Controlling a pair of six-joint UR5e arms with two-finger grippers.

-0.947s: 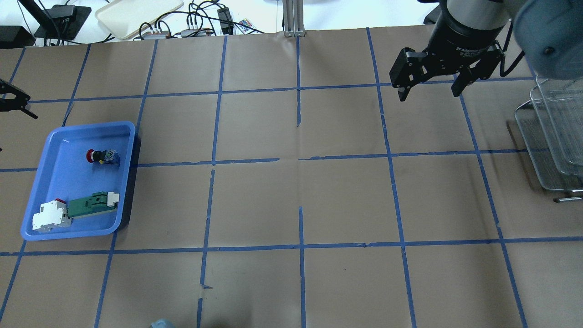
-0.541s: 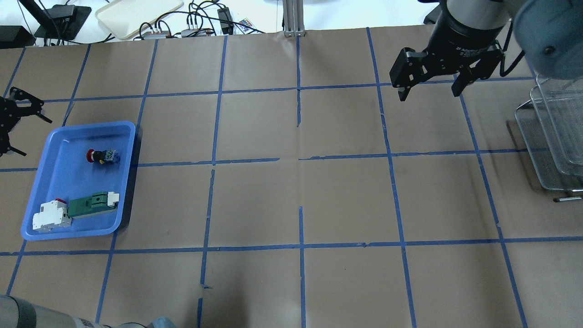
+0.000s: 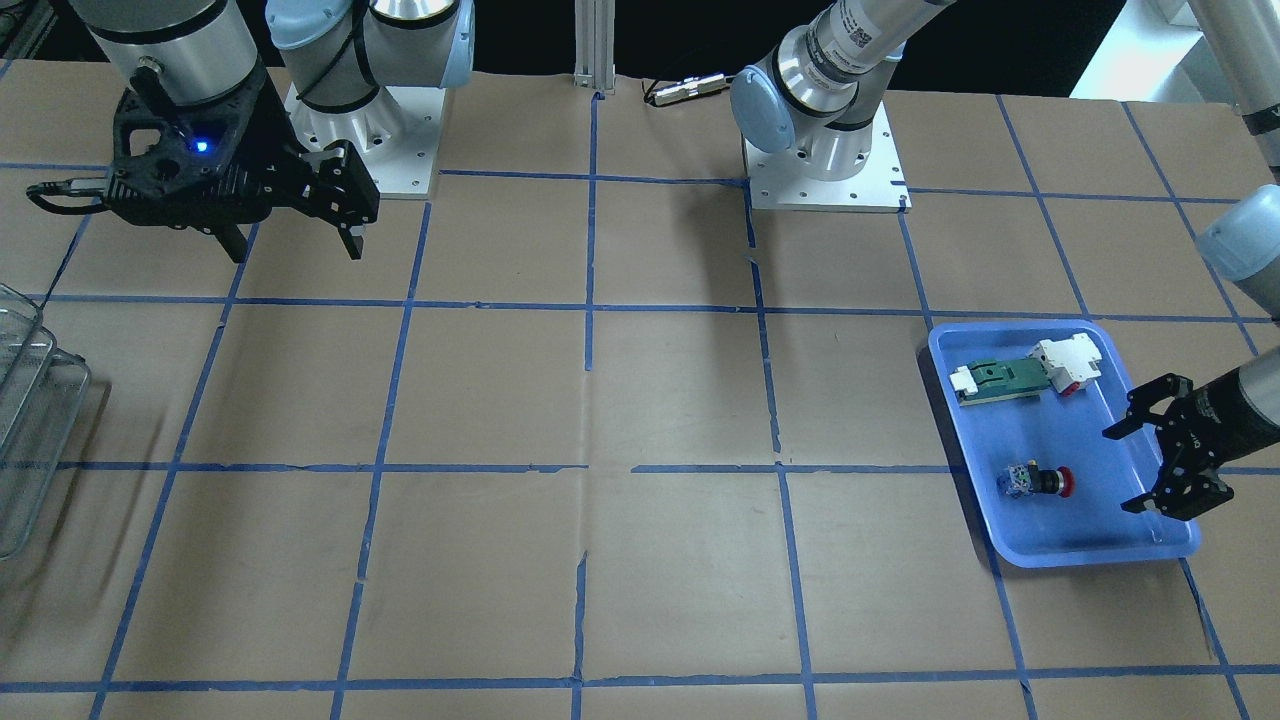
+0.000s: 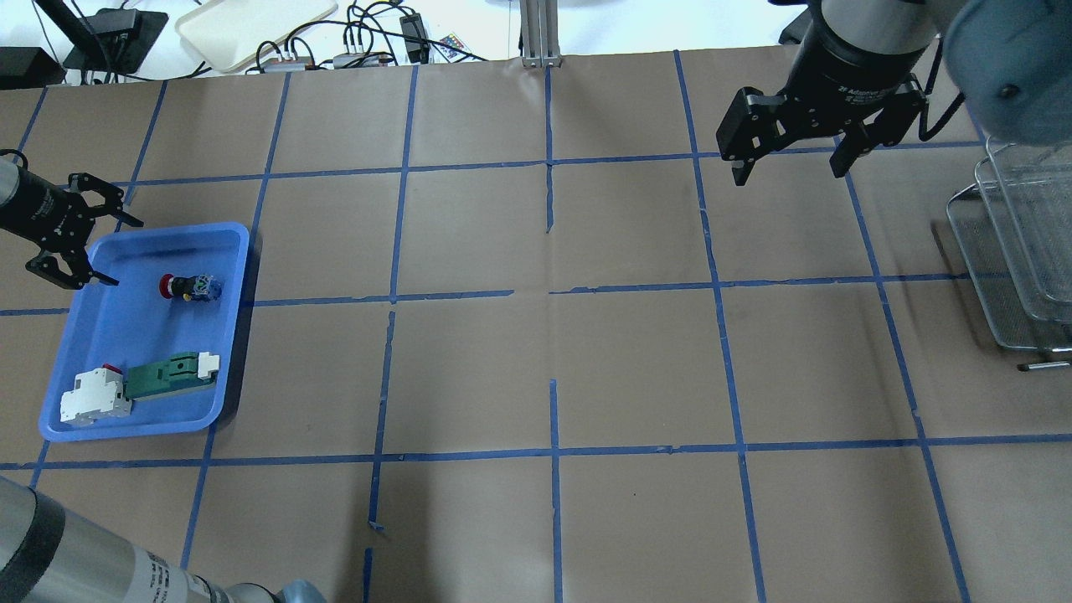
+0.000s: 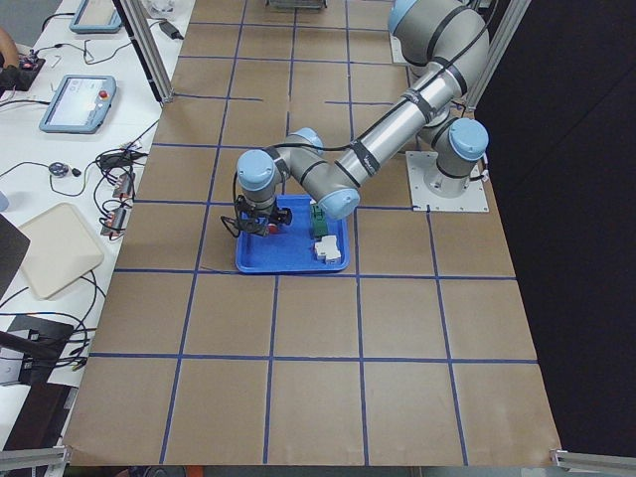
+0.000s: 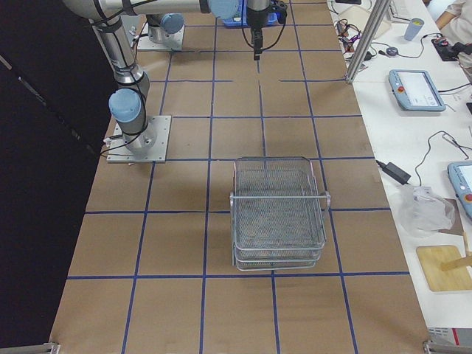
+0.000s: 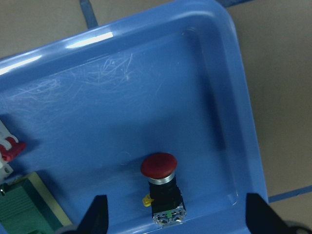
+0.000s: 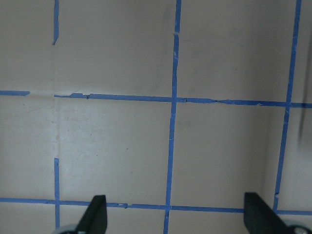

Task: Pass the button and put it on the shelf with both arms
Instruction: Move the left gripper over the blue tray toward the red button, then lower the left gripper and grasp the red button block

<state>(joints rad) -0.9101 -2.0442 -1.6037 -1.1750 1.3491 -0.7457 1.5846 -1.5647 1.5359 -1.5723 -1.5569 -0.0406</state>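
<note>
The button (image 4: pixel 189 287) with its red cap lies on its side in the blue tray (image 4: pixel 230 251); it also shows in the front view (image 3: pixel 1040 482) and the left wrist view (image 7: pixel 162 187). My left gripper (image 4: pixel 107 249) is open and empty, over the tray's far left rim, a short way left of the button; it also shows in the front view (image 3: pixel 1118 468). My right gripper (image 4: pixel 787 172) is open and empty, high over the far right of the table. The wire-mesh shelf (image 4: pixel 1017 251) stands at the right edge and shows whole in the right exterior view (image 6: pixel 279 214).
A green-and-white flat part (image 4: pixel 172 374) and a white-and-red block (image 4: pixel 92 397) lie in the tray's near end. Cables, a beige tray (image 4: pixel 251 25) and a metal post (image 4: pixel 536 33) stand beyond the table's far edge.
My left gripper has moved in from the left edge to the tray's far left rim, closer to the button. The right arm has not moved.
</note>
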